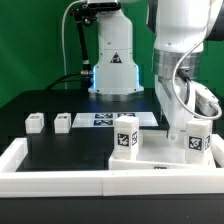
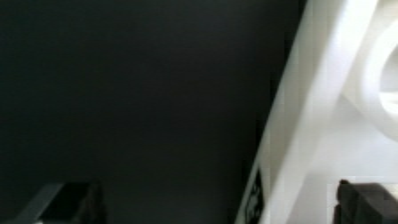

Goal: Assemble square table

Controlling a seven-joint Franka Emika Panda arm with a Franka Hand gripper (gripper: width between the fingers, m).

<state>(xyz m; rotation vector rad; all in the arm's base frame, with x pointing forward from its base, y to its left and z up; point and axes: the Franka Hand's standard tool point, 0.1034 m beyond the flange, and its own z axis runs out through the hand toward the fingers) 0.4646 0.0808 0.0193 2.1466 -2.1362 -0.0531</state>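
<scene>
one upright leg (image 1: 193,141) just beside open end effector (image 2: 214,202)

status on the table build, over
Tool open, empty, near table top. Two upright legs on it; two loose legs at the exterior view's left. Nothing seen in the way.

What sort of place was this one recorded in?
Probably a robotics lab workcell rather than a home or workshop: a black table fenced by white rim bars, a marker board of printed tags lying on it, and a plain green backdrop behind.
</scene>
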